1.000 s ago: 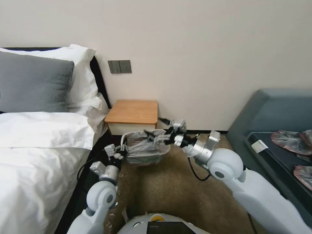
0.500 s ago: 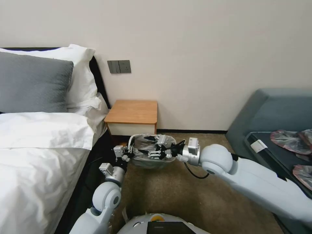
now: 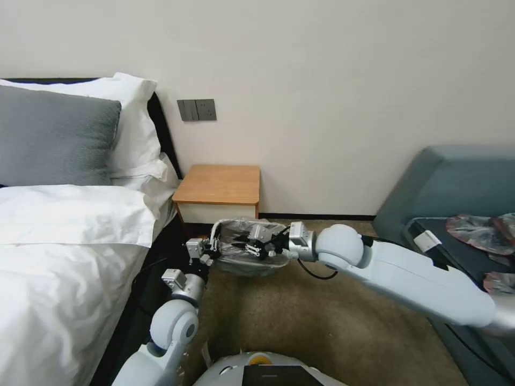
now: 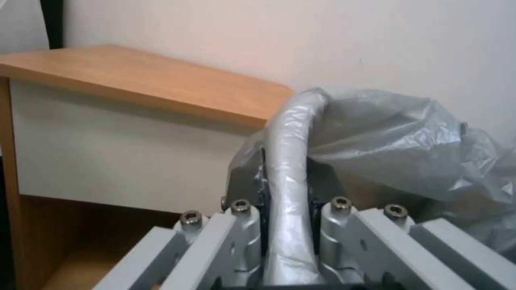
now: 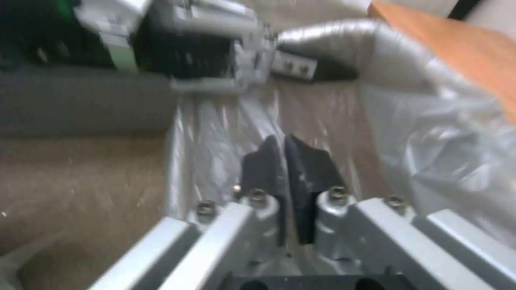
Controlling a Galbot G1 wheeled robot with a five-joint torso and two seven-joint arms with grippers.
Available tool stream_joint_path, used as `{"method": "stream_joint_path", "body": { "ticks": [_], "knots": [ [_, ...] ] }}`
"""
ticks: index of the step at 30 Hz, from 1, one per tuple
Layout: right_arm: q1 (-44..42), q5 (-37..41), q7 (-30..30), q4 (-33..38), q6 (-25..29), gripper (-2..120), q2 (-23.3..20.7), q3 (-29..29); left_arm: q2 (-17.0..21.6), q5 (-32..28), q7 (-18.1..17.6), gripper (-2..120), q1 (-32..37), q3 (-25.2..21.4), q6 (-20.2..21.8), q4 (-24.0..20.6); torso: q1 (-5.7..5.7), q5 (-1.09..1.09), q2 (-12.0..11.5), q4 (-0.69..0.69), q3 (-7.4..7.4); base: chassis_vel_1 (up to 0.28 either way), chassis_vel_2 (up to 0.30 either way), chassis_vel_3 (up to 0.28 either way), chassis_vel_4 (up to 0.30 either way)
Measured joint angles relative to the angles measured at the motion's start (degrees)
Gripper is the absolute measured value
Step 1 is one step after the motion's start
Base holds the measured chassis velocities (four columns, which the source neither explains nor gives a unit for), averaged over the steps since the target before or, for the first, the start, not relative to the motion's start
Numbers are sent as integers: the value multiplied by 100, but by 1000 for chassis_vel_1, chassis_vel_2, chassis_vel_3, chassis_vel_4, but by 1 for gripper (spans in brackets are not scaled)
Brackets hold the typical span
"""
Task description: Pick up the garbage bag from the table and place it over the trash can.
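The crinkled, translucent grey plastic garbage bag (image 3: 252, 252) is draped over the small cream-beige plastic trash can (image 3: 244, 268), which the left gripper holds up above the brown carpet (image 3: 300, 327) just in front of the wooden nightstand with the light-brown rounded-corner top (image 3: 220, 184). In the left wrist view the bag's film (image 4: 376, 137) wraps tightly over the can's rolled rim (image 4: 288, 169), with the nightstand top (image 4: 150, 80) and its white drawer front just behind.

The left gripper (image 3: 206, 251) sits at the side of the can nearest the bed, and its fingers (image 4: 242, 209) are clamped on either side of the bag-covered rim. The right gripper (image 3: 257, 247) reaches in from the right side of the can, over the can's mouth; its black fingertips (image 5: 269, 161) are pressed together against the plastic lining the inside, though whether they pinch a fold of film cannot be told.

Left of the nightstand lies the white-sheeted bed (image 3: 64, 257) with a grey pillow (image 3: 53, 139); well to the right of the can is a grey-blue sofa (image 3: 456, 177) with flat grey-pink plastic bags (image 3: 477, 230) lying on a dark tray.
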Motion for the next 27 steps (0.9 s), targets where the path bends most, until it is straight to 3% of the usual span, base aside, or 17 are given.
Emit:
{"method": "stream_joint_path", "body": {
  "ticks": [13, 27],
  "knots": [
    [288, -483, -88, -309, -213, 0, 97, -367, 14, -42, 75, 8, 39, -27, 15, -115, 0, 0, 0, 0, 0, 0, 0, 0, 0],
    [411, -655, 825, -416, -1087, 0, 380, -751, -30, 501, 337, 8, 28, -5, -194, -17, 0, 0, 0, 0, 0, 0, 0, 0, 0]
  ]
}}
